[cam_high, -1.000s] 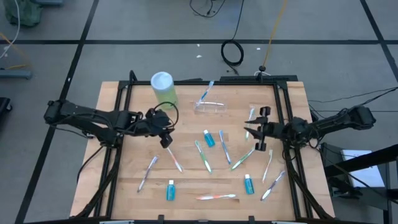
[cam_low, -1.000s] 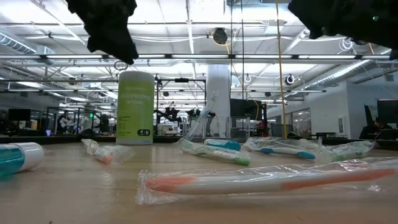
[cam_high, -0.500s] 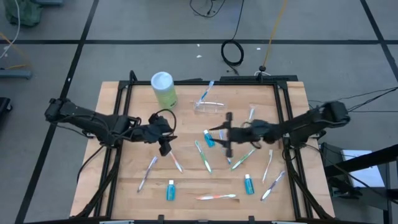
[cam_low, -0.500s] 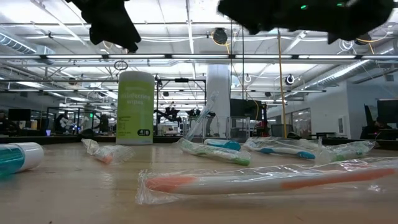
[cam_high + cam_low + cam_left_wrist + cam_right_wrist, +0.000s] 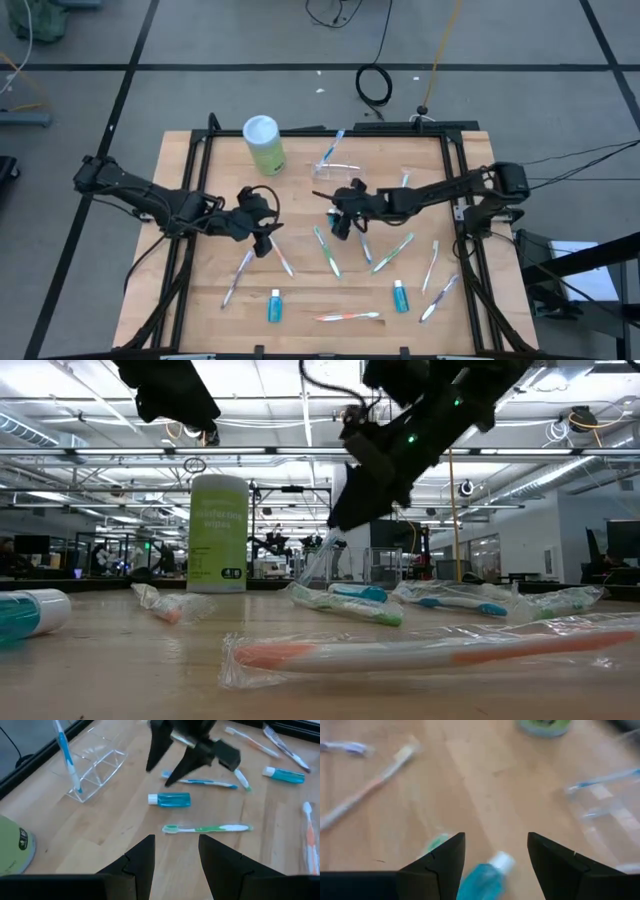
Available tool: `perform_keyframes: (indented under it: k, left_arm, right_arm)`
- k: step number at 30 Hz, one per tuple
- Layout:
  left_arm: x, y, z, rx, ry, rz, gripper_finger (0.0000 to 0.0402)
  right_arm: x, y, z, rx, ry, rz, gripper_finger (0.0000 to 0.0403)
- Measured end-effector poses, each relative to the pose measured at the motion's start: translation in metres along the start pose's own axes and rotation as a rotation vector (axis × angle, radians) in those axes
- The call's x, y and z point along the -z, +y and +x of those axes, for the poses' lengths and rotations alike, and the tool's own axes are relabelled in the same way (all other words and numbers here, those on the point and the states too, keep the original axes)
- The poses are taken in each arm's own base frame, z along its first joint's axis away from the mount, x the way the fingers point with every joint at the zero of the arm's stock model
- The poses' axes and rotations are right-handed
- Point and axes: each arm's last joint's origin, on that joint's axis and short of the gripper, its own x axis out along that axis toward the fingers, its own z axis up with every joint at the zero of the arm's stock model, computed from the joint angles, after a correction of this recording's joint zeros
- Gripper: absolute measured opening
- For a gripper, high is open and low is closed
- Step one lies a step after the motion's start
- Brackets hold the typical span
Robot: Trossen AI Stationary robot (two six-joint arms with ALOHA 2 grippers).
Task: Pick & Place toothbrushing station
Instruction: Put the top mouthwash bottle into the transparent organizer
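Blue tube (image 5: 487, 879) sits between your right end effector's (image 5: 495, 855) wide-open, empty fingers at frame bottom; the high view partly hides it. Left end effector (image 5: 175, 855) gapes empty.

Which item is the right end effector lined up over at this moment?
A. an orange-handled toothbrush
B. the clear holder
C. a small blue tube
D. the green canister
C: the right end effector, fingers open, frames the small blue tube in its wrist view.
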Motion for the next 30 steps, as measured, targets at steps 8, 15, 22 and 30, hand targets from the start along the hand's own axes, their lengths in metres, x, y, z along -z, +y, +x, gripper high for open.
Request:
perform_keyframes:
  k: [8, 15, 22, 30]
  left_arm:
    - [-0.001, 0.001, 0.000, -0.025, -0.015, 0.049, 0.0159]
    - [-0.006, 0.010, 0.005, -0.062, -0.021, 0.047, 0.0159]
    - [-0.013, 0.026, 0.011, -0.123, -0.023, 0.023, 0.0159]
    - [-0.016, 0.033, 0.015, -0.121, -0.007, -0.004, 0.0159]
  right_arm:
    - [0.010, -0.033, 0.034, 0.066, 0.072, 0.068, 0.0210]
    - [0.018, -0.049, 0.045, 0.047, 0.152, 0.156, 0.0210]
    - [0.018, -0.040, 0.044, 0.006, 0.142, 0.151, 0.0210]
    - [0.021, -0.027, 0.043, -0.014, 0.146, 0.154, 0.0210]
